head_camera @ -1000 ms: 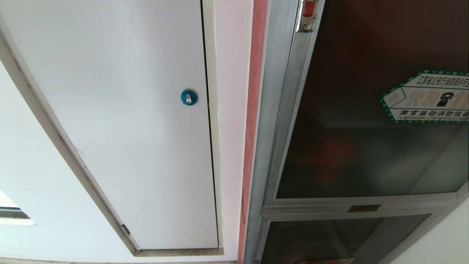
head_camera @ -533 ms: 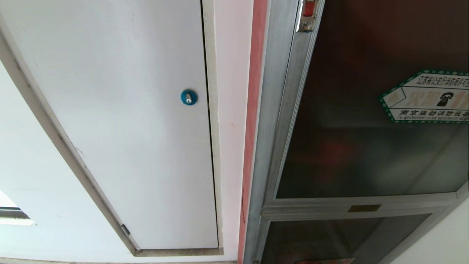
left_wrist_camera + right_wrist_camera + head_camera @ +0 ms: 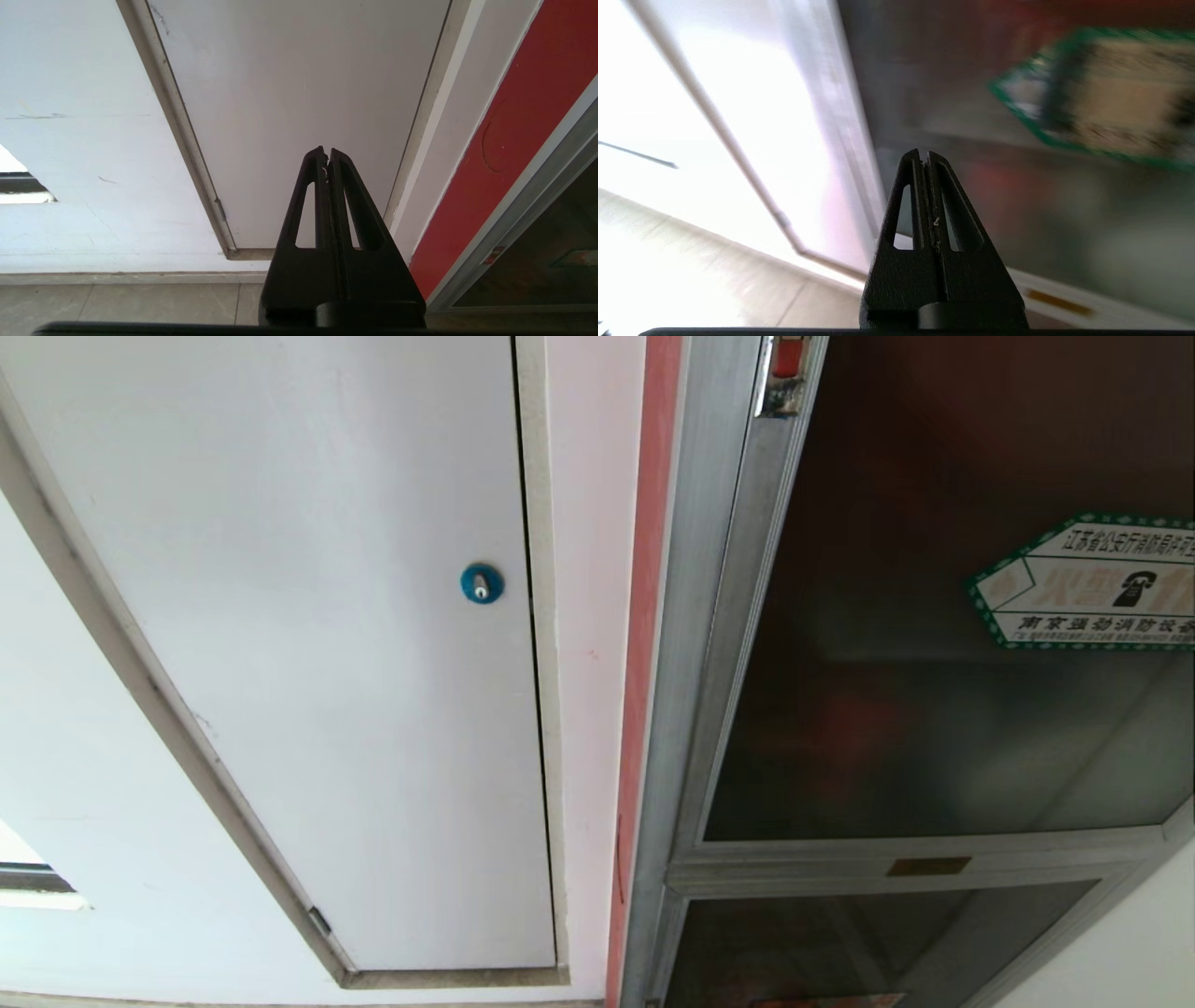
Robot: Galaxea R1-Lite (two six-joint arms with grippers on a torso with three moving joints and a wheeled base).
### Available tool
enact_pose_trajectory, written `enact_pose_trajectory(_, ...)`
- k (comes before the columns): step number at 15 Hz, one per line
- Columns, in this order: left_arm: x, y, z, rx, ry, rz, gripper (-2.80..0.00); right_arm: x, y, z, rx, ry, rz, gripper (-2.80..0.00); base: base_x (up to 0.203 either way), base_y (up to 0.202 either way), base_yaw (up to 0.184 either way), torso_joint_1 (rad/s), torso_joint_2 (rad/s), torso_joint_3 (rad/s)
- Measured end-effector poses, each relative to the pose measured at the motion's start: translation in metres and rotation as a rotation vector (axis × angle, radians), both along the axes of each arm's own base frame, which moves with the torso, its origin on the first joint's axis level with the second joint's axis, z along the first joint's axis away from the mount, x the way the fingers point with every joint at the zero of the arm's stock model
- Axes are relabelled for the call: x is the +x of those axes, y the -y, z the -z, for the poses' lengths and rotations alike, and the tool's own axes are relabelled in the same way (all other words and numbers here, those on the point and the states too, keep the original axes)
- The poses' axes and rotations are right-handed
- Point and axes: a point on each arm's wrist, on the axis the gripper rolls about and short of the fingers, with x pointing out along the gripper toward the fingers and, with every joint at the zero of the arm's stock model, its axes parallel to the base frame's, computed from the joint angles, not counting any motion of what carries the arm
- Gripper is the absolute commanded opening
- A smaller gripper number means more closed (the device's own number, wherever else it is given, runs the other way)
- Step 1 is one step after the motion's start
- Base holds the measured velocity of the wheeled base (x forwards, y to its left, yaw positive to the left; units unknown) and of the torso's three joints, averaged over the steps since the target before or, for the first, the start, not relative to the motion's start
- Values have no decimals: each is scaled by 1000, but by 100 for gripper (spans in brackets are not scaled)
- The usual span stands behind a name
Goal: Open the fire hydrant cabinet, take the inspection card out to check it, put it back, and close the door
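Observation:
The fire hydrant cabinet point(image 3: 695, 616) fills the right of the head view with its silver frame. Its door point(image 3: 934, 709), dark frosted glass with a green-bordered telephone sticker point(image 3: 1092, 583), is closed, and a red latch point(image 3: 789, 357) sits at the frame's top. The inspection card is hidden. Neither arm shows in the head view. My right gripper point(image 3: 924, 156) is shut and empty, pointing at the lower part of the door point(image 3: 1064, 196) near its left frame, apart from it. Shut and empty too, my left gripper point(image 3: 326, 153) points at a white door point(image 3: 299, 93).
A white door point(image 3: 308, 616) with a blue round lock point(image 3: 482, 583) stands left of the cabinet, across a red strip point(image 3: 644, 616) of wall. A smaller dark glass panel point(image 3: 840, 943) sits below the cabinet door. Tiled floor point(image 3: 117, 303) lies below the wall.

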Motion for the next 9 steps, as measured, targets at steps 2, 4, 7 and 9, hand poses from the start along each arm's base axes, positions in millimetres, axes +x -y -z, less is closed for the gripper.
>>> enact_pose_trajectory(2, 0, 0, 0, 0, 0, 0, -280, 16, -4, -16, -3, -16, -115, -280, 0, 0, 0, 0, 0, 0)
enact_pose_trajectory(4, 0, 0, 0, 0, -1, 0, -280, 33, -12, -25, -5, -47, -220, -280, 0, 0, 0, 0, 0, 0)
enact_pose_trajectory(7, 0, 0, 0, 0, 0, 0, -280, 56, -28, -32, -9, -79, -339, -280, 0, 0, 0, 0, 0, 0)
enact_pose_trajectory(9, 0, 0, 0, 0, -1, 0, -280, 65, -39, -32, -14, -100, -405, -280, 0, 0, 0, 0, 0, 0)
